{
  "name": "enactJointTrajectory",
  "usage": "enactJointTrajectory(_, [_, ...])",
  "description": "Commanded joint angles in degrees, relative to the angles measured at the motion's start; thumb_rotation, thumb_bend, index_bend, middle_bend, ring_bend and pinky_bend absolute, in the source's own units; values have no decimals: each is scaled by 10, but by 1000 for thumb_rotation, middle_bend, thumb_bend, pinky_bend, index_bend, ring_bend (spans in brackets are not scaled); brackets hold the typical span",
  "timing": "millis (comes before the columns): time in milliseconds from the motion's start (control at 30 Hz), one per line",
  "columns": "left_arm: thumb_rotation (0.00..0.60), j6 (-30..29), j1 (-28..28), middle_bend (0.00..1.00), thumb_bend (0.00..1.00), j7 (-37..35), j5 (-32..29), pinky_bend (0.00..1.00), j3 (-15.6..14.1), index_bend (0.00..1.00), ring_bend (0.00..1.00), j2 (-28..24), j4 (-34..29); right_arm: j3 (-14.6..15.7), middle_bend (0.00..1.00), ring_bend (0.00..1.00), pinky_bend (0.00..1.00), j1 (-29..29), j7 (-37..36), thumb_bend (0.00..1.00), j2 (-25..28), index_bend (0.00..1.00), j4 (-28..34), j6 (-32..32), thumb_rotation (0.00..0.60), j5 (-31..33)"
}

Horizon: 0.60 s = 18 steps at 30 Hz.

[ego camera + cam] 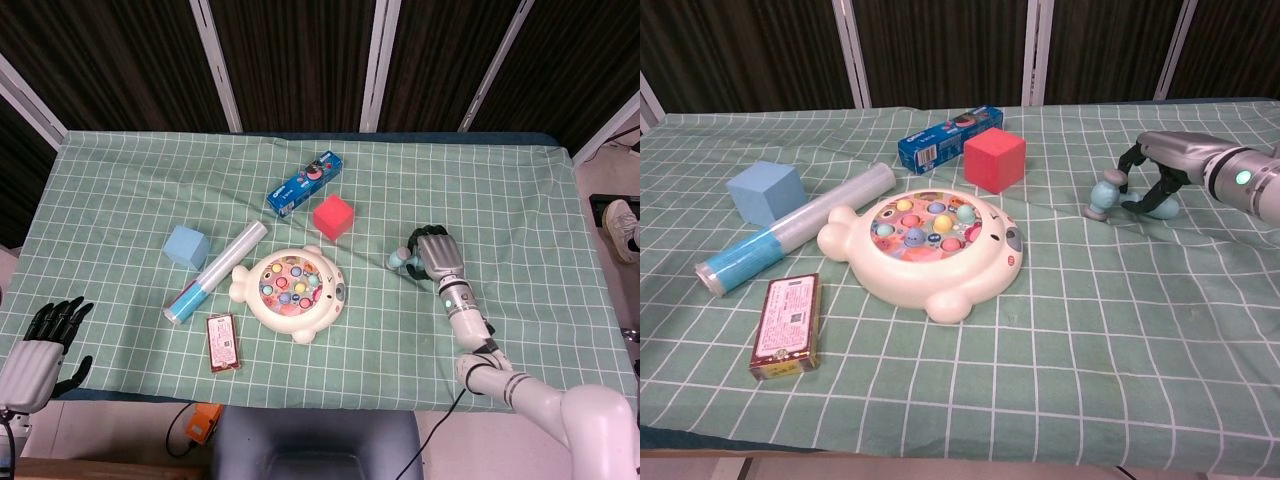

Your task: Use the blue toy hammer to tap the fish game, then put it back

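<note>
Chest view: right robot hand [1152,172] apparently grips the blue toy hammer [1127,199], handle mostly hidden.

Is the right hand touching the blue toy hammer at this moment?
Touching. In the chest view the right hand arches over the blue toy hammer, dark fingers meeting its handle behind the head.
</note>
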State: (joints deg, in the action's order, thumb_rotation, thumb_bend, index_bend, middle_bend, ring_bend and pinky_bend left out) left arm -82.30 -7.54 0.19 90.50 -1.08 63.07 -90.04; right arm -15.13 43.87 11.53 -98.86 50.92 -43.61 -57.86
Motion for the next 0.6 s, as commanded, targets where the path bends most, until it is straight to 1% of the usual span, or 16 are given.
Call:
enactJointTrajectory(33, [600,1,0,13,410,-1,0,63,0,0,0,0,0,0,383,231,287,0,1,504,-1,627,-1,0,600,1])
enactJointTrajectory(167, [600,3,-1,13,409,-3,1,63,-1,0,0,-1,0,0,383,231,294,1,6,519,-2,628,-1,1,600,4])
enactJointTrajectory(333, [600,4,-2,13,410,-7,5,63,-3,0,0,-3,0,-1,387,236,367,1,9,520,-3,635,-2,1,600,7])
enactJointTrajectory(467, [600,5,-3,12,409,-8,3,63,-3,0,0,-4,-1,-2,387,240,372,1,12,521,-4,637,-3,2,600,9])
enactJointTrajectory(533, [600,5,-3,13,410,-8,4,62,-3,0,0,-4,-1,-2,391,257,377,2,13,522,-4,641,-2,2,600,9])
enactJointTrajectory(600, [600,4,-2,13,409,-9,4,63,-3,0,0,-4,-1,-2,403,295,390,2,13,527,-5,654,-4,2,600,9])
